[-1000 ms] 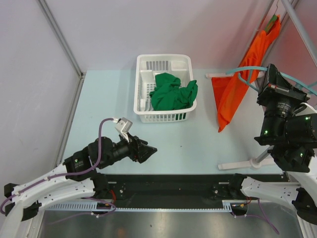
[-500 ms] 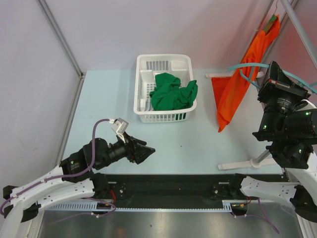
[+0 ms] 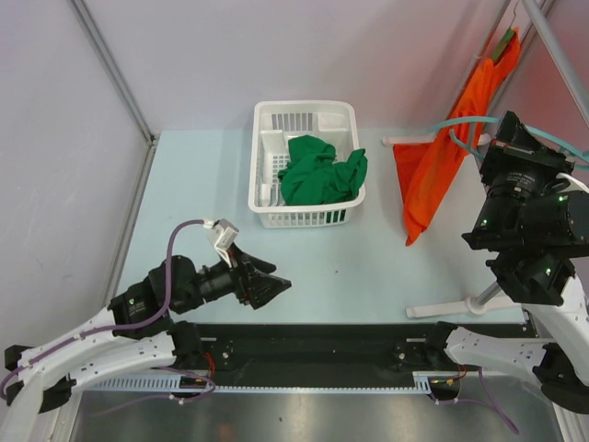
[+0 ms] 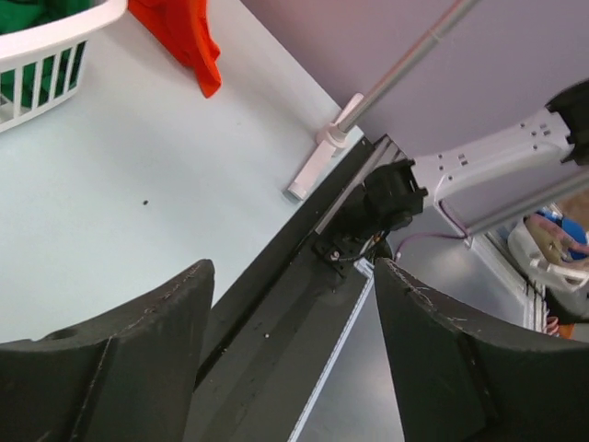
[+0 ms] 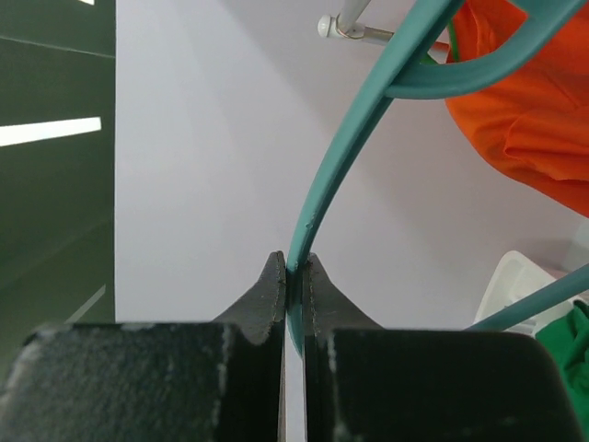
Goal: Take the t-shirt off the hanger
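Observation:
An orange t-shirt (image 3: 440,161) hangs from a green hanger (image 3: 460,123) at the right, its lower edge on the table. My right gripper (image 3: 490,140) is shut on another hanger's thin teal bar; in the right wrist view the bar (image 5: 342,152) runs up from between the closed fingertips of that gripper (image 5: 294,274), with the shirt (image 5: 525,120) at the upper right. My left gripper (image 3: 282,281) is open and empty, well above the table's front part. In the left wrist view, that gripper (image 4: 293,269) faces the black rail, and the shirt's tip (image 4: 179,32) shows far off.
A white basket (image 3: 304,219) holding a green garment (image 3: 322,170) stands at the table's back middle. A white rack foot (image 3: 442,307) lies on the table at front right, and its metal pole (image 3: 552,37) rises at the far right.
My right gripper has shifted slightly right with the teal hanger. My left arm has risen a little; its gripper stays open.

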Available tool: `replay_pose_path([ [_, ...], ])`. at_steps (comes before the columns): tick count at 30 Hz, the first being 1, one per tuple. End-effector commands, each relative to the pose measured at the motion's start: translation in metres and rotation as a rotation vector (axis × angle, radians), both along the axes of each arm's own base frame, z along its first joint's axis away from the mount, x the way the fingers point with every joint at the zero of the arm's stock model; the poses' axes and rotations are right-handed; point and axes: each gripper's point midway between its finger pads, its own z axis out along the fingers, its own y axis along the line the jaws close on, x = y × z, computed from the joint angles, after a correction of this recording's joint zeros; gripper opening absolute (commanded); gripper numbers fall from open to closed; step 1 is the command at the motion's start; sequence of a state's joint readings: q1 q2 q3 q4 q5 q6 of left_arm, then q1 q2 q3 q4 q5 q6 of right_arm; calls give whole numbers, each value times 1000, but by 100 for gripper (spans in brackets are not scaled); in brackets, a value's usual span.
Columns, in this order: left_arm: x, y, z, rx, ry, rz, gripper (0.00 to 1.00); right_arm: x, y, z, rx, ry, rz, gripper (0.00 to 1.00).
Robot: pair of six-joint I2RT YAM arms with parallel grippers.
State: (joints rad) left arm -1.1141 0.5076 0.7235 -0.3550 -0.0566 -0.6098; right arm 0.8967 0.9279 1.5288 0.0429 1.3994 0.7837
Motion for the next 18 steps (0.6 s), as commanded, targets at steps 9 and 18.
replay_pose_path([
  [9,22,-68,187,-51,-508,-151,86,-4,-10,-22,-17,38,-19,0],
  [18,65,-163,258,-38,-710,-459,96,-8,-1,-15,-33,19,87,0],
])
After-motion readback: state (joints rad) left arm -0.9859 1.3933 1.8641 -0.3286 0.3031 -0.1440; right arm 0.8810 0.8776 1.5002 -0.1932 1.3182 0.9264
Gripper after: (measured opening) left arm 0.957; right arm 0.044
